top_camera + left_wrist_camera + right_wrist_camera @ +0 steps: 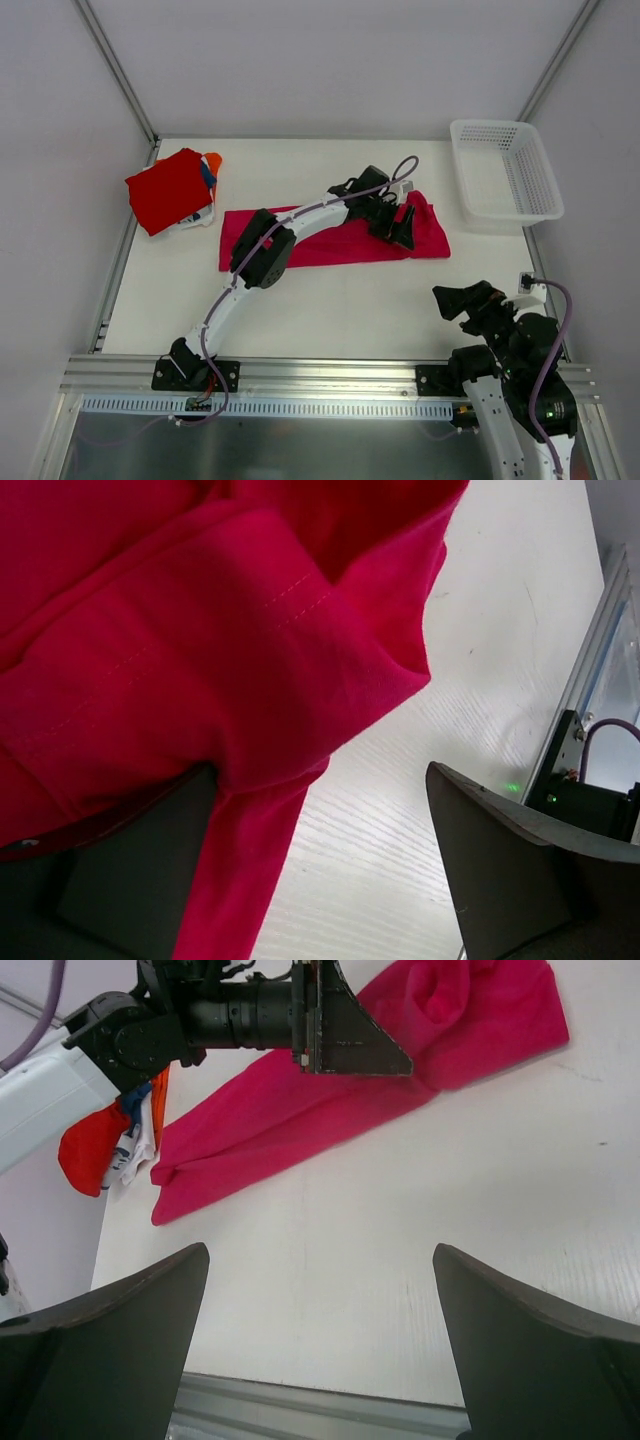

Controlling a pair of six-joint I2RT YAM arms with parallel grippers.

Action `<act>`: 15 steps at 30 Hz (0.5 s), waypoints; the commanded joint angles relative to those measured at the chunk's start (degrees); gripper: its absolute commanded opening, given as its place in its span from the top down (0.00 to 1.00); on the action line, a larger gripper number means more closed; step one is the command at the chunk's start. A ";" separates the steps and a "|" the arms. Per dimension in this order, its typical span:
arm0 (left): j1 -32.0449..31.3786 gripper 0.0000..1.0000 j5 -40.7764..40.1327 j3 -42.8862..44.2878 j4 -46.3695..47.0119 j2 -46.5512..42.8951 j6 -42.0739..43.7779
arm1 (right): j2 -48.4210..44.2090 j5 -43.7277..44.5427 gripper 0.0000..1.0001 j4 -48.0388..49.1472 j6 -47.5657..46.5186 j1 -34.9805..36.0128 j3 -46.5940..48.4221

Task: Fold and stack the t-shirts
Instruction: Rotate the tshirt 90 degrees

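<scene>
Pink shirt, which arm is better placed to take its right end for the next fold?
Left, probably. The left gripper hangs open at the pink shirt's right end; the right gripper sits back near its base, off the cloth.

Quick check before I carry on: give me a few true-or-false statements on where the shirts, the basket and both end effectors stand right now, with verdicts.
1. The magenta-pink cloth t-shirt lies as a long strip across the middle of the table. True.
2. The plain red folded t-shirt sits inside the white plastic mesh basket. False: it lies at the table's far left corner, outside the basket.
3. The left end effector is clamped shut on the pink shirt. False: its jaws stand wide apart at the shirt's right end.
4. The right end effector is open near the table's near right corner, touching no cloth. True.
</scene>
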 commanded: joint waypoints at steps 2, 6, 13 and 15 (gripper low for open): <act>-1.98 0.15 -8.53 -0.01 -0.29 1.28 1.76 | -4.45 -3.10 0.01 -4.61 0.80 -2.32 3.98; -2.86 0.19 -19.17 -1.95 -0.38 0.05 5.11 | -4.54 -4.33 0.01 -6.72 -0.61 -4.34 6.72; -1.55 0.11 -36.33 -3.09 -0.46 -1.80 4.93 | -4.27 -6.09 0.00 -9.36 -1.75 -6.72 8.65; -0.32 0.10 -36.42 -2.66 -0.55 -2.15 4.14 | -4.18 -6.27 0.01 -9.89 -2.19 -7.16 8.57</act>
